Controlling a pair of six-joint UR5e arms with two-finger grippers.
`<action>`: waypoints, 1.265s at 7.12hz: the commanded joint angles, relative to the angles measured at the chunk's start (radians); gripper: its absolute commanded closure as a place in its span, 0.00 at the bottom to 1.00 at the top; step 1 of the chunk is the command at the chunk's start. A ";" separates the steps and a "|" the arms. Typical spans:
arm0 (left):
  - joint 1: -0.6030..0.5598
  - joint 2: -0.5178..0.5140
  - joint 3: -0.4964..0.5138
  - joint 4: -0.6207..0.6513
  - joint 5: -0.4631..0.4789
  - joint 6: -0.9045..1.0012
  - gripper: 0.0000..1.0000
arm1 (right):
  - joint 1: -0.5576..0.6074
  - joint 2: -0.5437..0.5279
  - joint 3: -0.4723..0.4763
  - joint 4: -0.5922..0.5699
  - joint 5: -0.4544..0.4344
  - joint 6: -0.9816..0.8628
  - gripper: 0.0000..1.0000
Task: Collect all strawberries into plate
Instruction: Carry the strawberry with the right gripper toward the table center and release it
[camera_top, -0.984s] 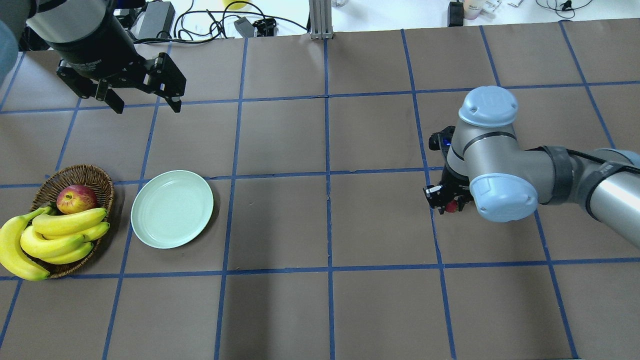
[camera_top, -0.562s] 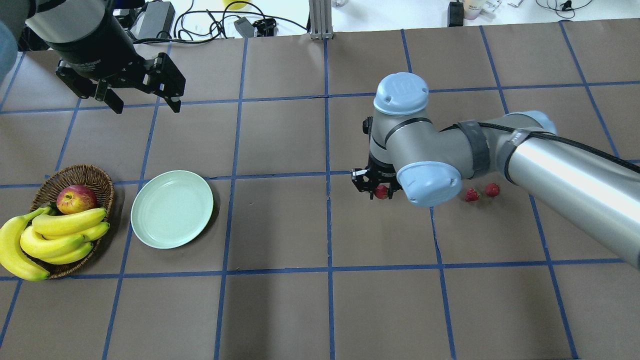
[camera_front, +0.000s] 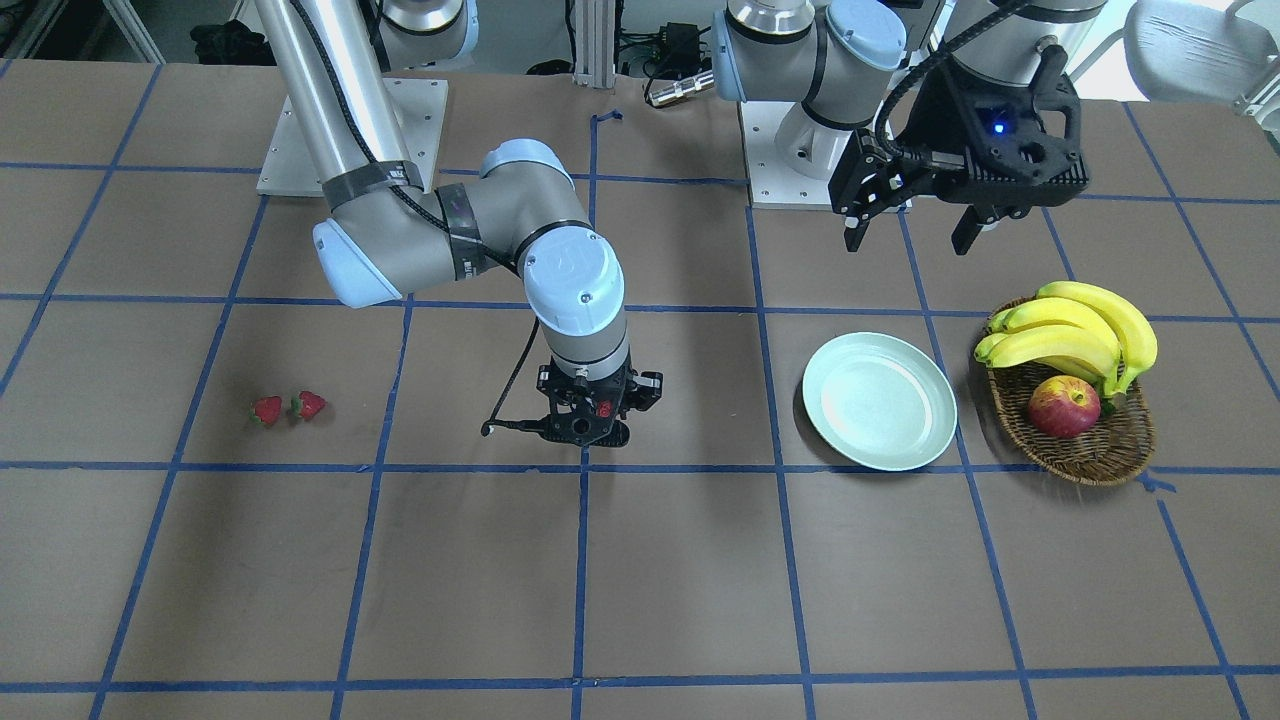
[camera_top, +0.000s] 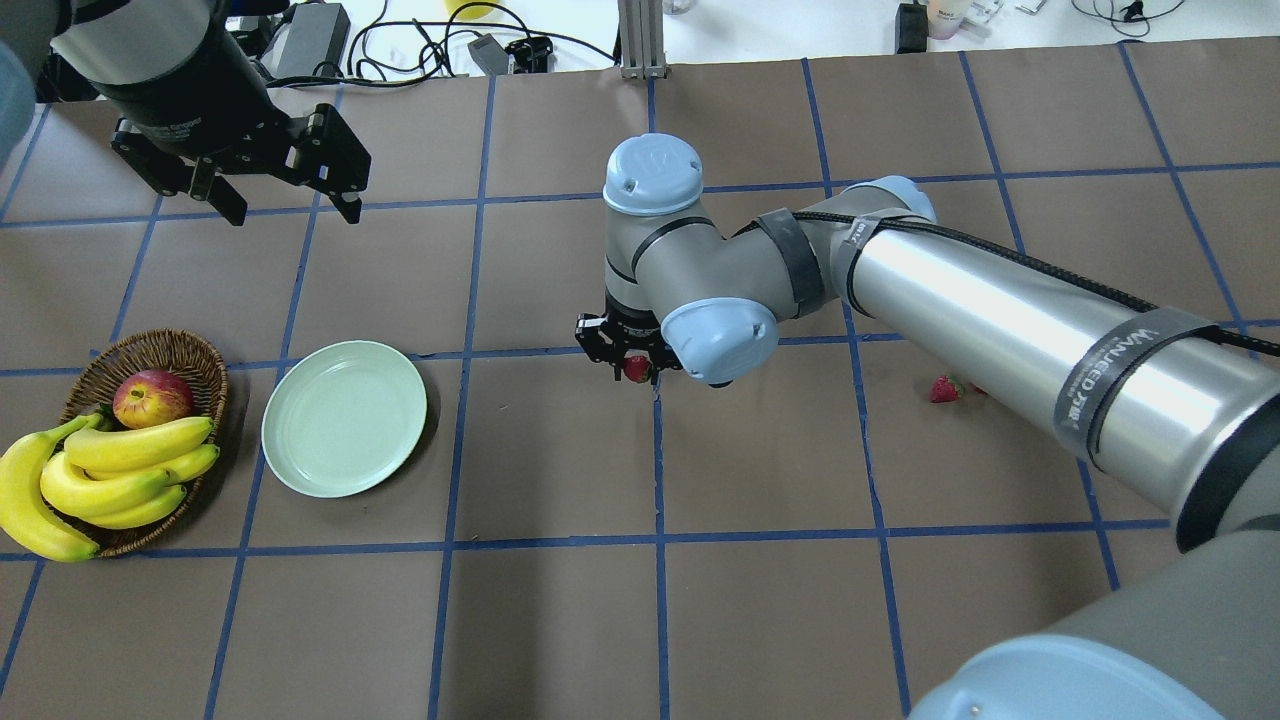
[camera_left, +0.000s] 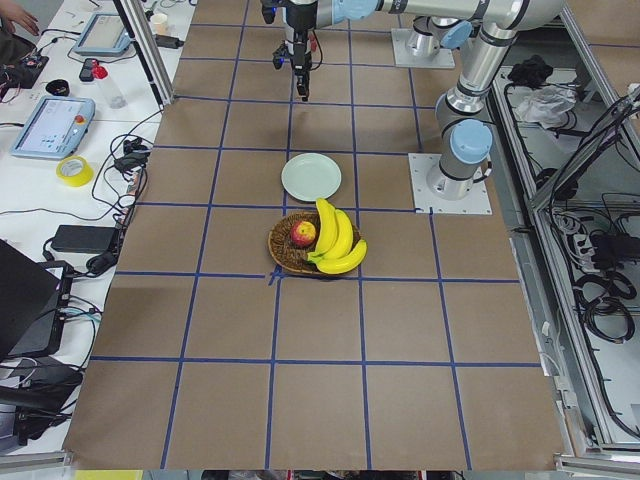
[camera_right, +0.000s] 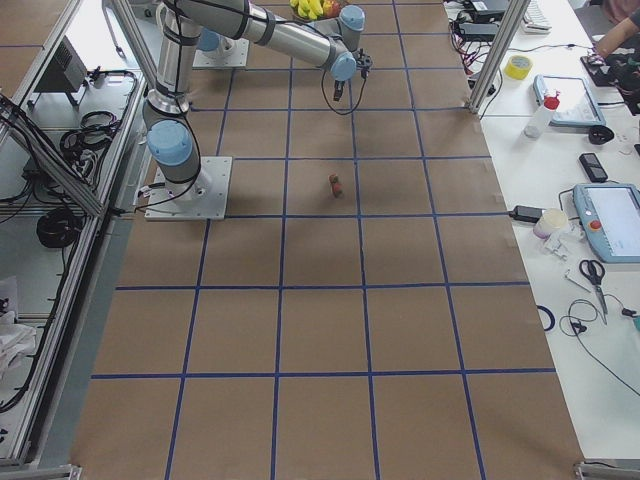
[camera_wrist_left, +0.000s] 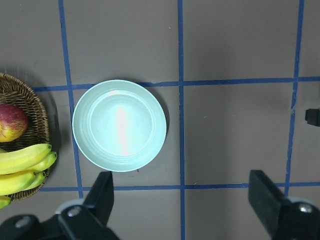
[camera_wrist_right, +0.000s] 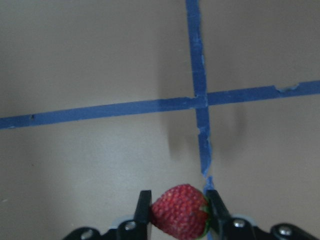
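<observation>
My right gripper (camera_top: 634, 366) is shut on one small red strawberry (camera_wrist_right: 180, 211) and holds it above the table's middle, over a blue tape crossing; it also shows in the front view (camera_front: 591, 425). Two more strawberries (camera_front: 266, 410) (camera_front: 308, 405) lie side by side on the table, far on the robot's right; the overhead view shows one (camera_top: 944, 389), the other mostly behind the arm. The pale mint plate (camera_top: 344, 418) lies empty on the robot's left and shows left of centre in the left wrist view (camera_wrist_left: 119, 125). My left gripper (camera_top: 296, 215) is open and empty, high above and behind the plate.
A brown wicker basket (camera_top: 160, 345) with a red-yellow apple (camera_top: 152, 397) and a bunch of bananas (camera_top: 110, 470) stands just left of the plate. Cables and power bricks (camera_top: 310, 35) lie beyond the table's far edge.
My right arm has swung left with the strawberry in its gripper, from the right part of the table to the middle, uncovering the other two strawberries. The left arm has not moved.
</observation>
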 joint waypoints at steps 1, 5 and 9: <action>0.001 0.000 0.002 0.002 0.000 0.000 0.05 | 0.009 0.035 -0.010 -0.003 0.007 0.013 0.26; 0.006 0.000 0.000 0.005 -0.002 0.000 0.05 | 0.008 0.026 -0.013 0.003 0.003 -0.005 0.00; 0.005 -0.006 -0.002 0.006 -0.008 -0.026 0.05 | -0.199 -0.115 0.024 0.193 -0.069 -0.338 0.02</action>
